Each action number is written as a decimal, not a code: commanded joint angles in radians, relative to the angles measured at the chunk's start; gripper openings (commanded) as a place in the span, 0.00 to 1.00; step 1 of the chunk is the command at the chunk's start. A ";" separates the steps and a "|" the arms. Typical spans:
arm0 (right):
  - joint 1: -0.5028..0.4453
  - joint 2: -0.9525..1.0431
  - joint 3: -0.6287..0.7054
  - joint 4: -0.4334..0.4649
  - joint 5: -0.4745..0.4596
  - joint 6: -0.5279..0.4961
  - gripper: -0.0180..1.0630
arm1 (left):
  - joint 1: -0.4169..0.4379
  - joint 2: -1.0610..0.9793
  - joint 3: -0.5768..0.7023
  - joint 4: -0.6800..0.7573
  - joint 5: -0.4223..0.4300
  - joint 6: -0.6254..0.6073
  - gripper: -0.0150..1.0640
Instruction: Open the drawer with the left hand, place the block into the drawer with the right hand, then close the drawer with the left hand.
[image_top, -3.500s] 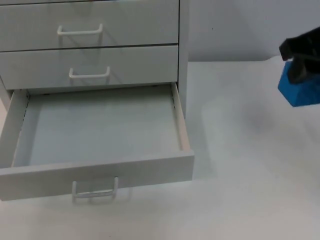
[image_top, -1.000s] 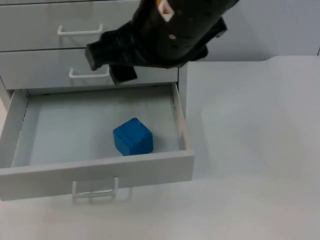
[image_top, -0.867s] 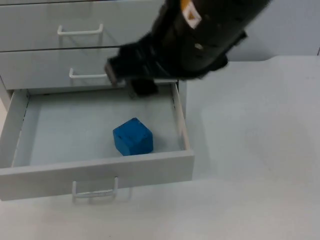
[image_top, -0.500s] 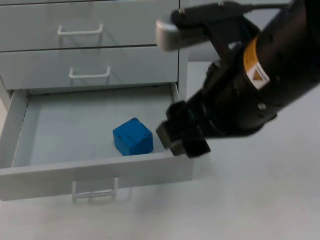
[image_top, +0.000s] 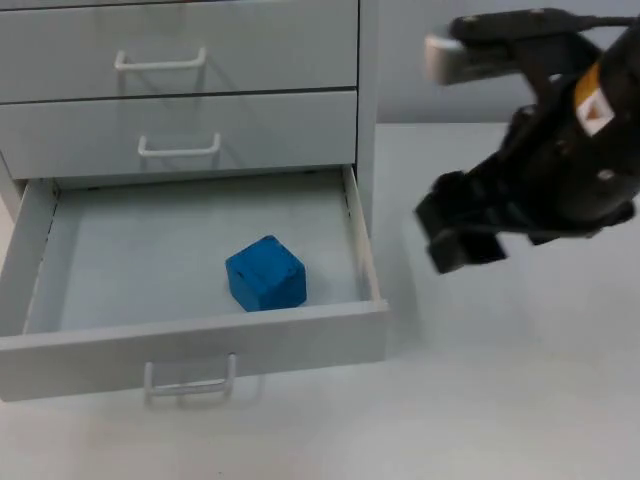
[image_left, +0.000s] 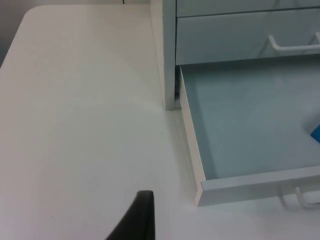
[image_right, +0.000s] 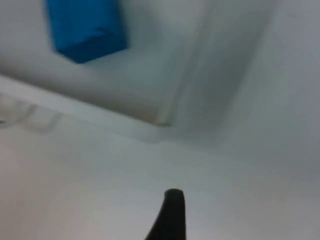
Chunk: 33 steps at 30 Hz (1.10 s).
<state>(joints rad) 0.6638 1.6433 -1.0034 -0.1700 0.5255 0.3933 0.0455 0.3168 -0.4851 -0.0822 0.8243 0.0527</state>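
Block (image_top: 265, 273), blue cube, lies in open drawer (image_top: 370, 265); right hand (image_top: 462, 232) beside, holding nothing

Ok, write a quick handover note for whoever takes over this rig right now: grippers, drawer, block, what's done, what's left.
Right gripper: over the table to the right of the drawer, holding nothing.
Left gripper: waits over the table left of the cabinet.
Blue block: lies inside the open bottom drawer, near its front.
Done: drawer opened, block placed.
Left: close the drawer with the left gripper.
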 joint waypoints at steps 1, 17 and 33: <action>-0.100 -0.007 0.001 0.130 0.030 -0.152 0.68 | 0.003 -0.005 0.002 0.005 -0.017 -0.006 0.99; -0.717 -0.070 0.001 0.402 0.250 -0.545 0.68 | 0.003 -0.005 0.002 0.005 -0.025 -0.006 0.99; -0.721 -0.382 0.002 0.381 0.403 -0.591 0.68 | 0.003 -0.005 0.002 0.011 -0.056 -0.006 0.99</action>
<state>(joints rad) -0.0587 1.2905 -1.0030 0.2140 0.8986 -0.2005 0.0455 0.3168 -0.4851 -0.0750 0.7926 0.0527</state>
